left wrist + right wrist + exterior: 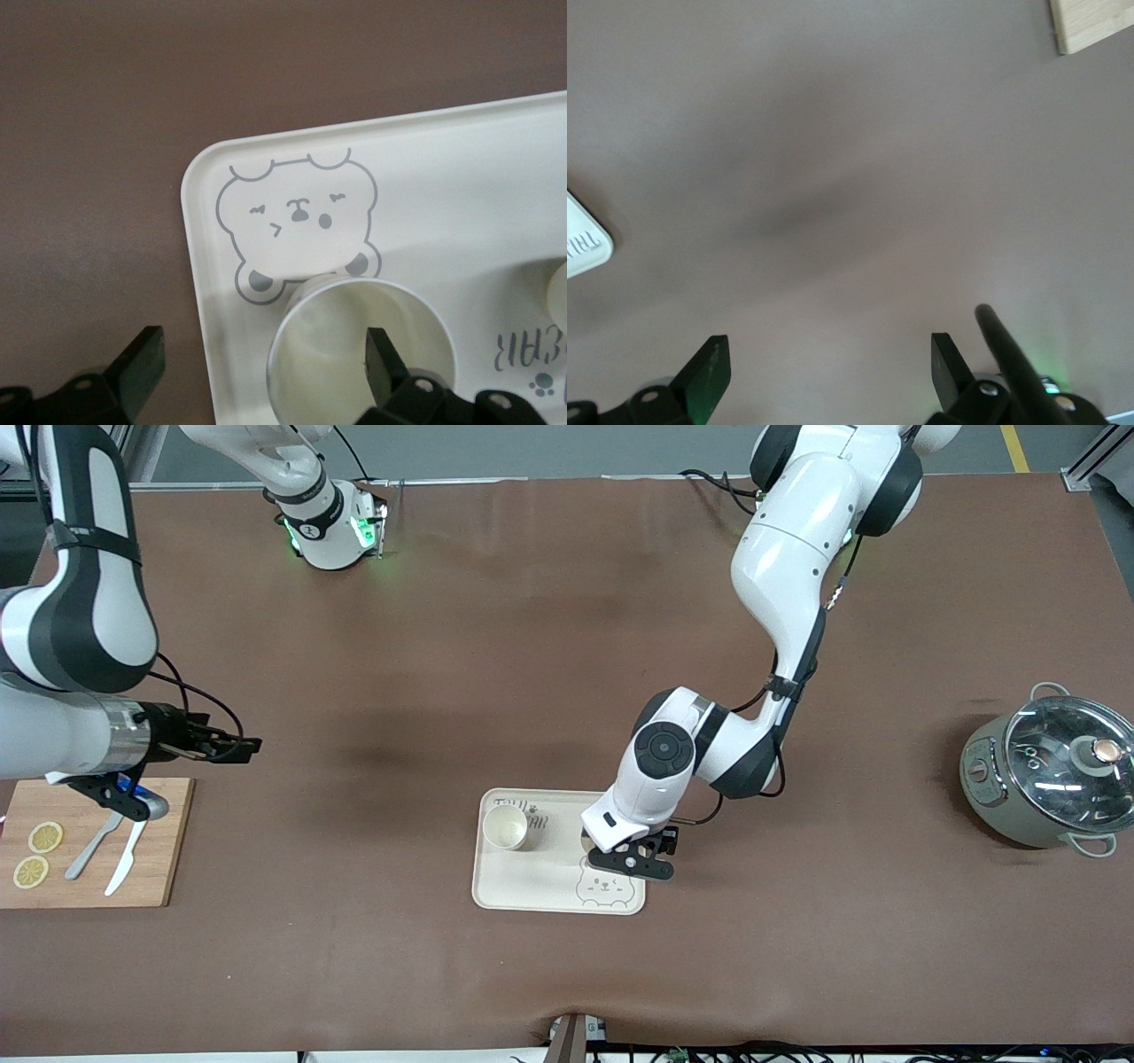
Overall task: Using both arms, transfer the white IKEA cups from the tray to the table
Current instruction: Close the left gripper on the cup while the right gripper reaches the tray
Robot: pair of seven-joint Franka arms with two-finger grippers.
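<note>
Two white cups sit on your bear tray, one right under the left gripper, jaws spread wide around its rim. Your right gripper waits open-jawed over bare surface near the cutting board.

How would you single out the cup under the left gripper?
Find the cream bear-printed rectangular tray mid-table. Two small cream-white handleless cups stand on it; this cup sits beside the bear face, straddled by the open left gripper. The other cup stands uncovered by the lettering.

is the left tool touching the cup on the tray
Cannot tell: the left wrist view shows one finger of the open left tool inside the cup, contact unclear.
</note>
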